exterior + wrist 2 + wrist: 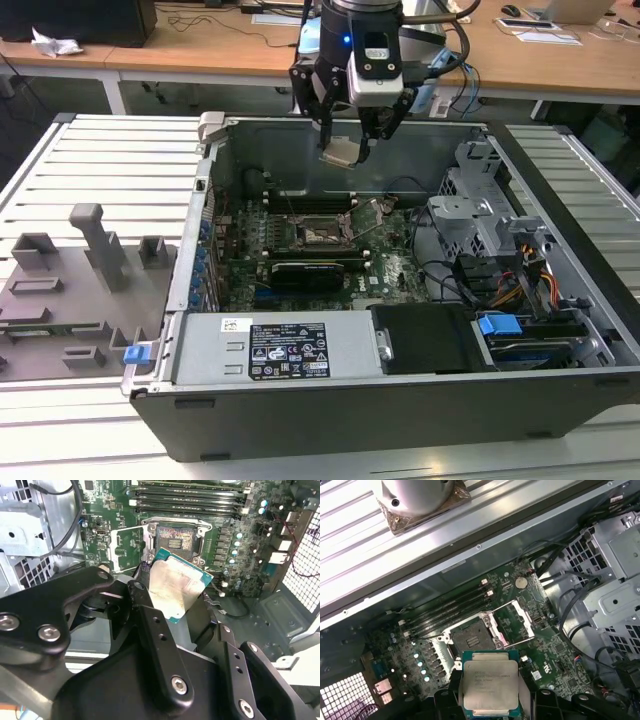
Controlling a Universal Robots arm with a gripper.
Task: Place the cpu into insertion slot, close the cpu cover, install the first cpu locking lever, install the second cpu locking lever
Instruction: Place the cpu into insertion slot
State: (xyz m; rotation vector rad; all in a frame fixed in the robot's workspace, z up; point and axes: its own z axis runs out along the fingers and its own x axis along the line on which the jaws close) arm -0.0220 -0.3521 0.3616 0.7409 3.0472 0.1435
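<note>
The cpu [491,687] is seen clamped flat between the 2 fingers of the gripper [345,140], its pale metal top turned towards both wrist cameras. In the exterior view it is held high, near the rim level of the open computer case [420,385] and well apart from the board.

Below it, the insertion slot [471,641] is shown bare, its dark contact field uncovered. Just beside the socket, the cpu cover [524,616] is swung open, green board being visible through its window. Beyond the socket, the long memory slots [452,611] are seen.

Step 1 of 4 is judged to be in hand: the chip is carried but not yet seated, and the cover is not closed. For this placement, the chip's edges would need to be squared with the socket, since a slight twist is apparent in the second wrist view, and it would need to be kept level over the contacts.
</note>
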